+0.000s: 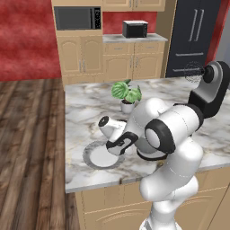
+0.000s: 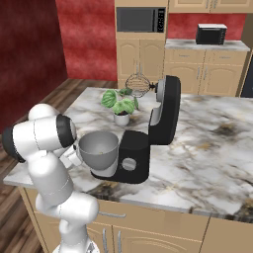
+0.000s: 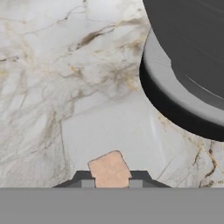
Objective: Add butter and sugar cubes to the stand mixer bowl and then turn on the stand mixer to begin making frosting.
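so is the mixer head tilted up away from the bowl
Yes, in the right base view the stand mixer head stands tipped back with its whisk raised well above the open stand mixer bowl.

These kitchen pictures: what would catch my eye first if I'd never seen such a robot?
First the big white arm, bent low over the marble island counter. Next the glossy black stand mixer near the counter's front edge, head tilted back, whisk in the air, grey stand mixer bowl on its base. In the hand view, a tiny tan sugar cube sits pinched between the dark fingers, beside the bowl.
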Motion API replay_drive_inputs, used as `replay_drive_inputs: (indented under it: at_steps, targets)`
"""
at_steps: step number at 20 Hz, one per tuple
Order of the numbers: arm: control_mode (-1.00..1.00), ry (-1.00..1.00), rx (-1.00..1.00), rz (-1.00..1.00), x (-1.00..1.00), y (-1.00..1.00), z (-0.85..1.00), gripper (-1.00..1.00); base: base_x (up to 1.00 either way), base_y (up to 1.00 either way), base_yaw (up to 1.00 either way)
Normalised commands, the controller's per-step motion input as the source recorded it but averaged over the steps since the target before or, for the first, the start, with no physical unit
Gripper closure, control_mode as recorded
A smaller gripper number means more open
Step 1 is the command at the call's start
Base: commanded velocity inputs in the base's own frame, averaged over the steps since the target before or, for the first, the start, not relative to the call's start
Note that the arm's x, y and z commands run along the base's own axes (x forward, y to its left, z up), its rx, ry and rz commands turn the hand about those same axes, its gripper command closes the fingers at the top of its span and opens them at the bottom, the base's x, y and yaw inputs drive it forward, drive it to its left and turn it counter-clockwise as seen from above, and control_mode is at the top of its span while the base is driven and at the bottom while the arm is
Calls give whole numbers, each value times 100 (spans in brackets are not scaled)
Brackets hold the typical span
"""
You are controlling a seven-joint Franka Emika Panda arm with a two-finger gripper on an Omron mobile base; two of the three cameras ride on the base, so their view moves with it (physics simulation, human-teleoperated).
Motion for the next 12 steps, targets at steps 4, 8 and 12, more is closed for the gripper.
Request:
replay_drive_inputs:
  at_steps: [4, 8, 12]
  targets:
    - [-100, 0, 0, 0, 0, 0, 0, 100, 0, 0, 0]
    - [-100, 0, 0, 0, 0, 0, 0, 100, 0, 0, 0]
    - [-100, -3, 0, 0, -4, 2, 2, 100, 0, 0, 0]
